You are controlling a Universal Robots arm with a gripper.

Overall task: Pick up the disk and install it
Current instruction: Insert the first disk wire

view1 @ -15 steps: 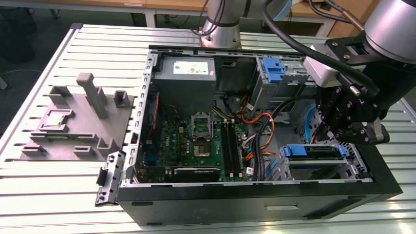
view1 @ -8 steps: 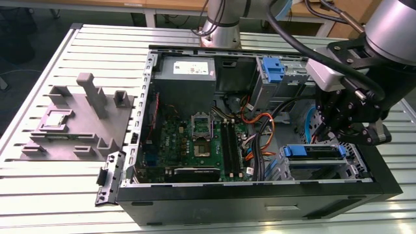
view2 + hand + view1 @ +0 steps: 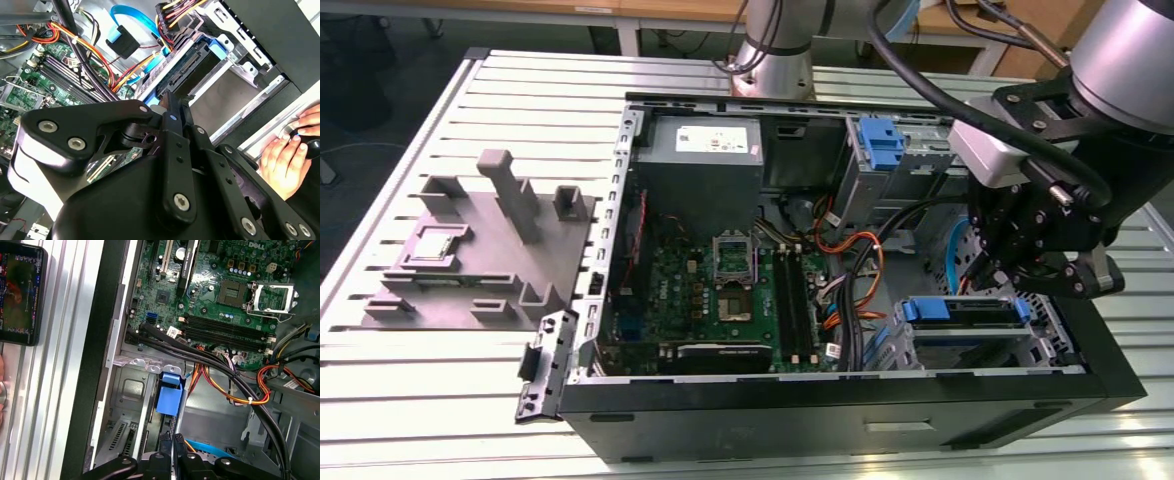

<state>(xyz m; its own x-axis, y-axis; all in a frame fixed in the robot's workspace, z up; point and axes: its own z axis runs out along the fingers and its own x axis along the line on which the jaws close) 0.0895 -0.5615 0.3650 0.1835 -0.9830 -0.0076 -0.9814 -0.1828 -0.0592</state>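
The disk (image 3: 962, 311), silver with a blue carrier frame, sits in the drive bay at the case's near corner on the exterior view's right. The second wrist view shows its connector edge and blue frame (image 3: 196, 64) inside the metal cage. In the first wrist view a blue carrier tab (image 3: 170, 396) lies just ahead of my fingertips. My gripper (image 3: 1025, 272) hangs over that bay, slightly above the disk. The fingers (image 3: 165, 444) are pressed together with nothing between them, so the gripper (image 3: 172, 442) is shut and empty.
The open computer case (image 3: 854, 400) lies on a slatted metal table (image 3: 454, 400). A grey stand (image 3: 487, 250) sits at the exterior view's left. A bare blue bracket (image 3: 881, 140) is at the case's far side. Cables (image 3: 235, 385) cross near the bay. A person's hand (image 3: 285, 157) rests beside the case.
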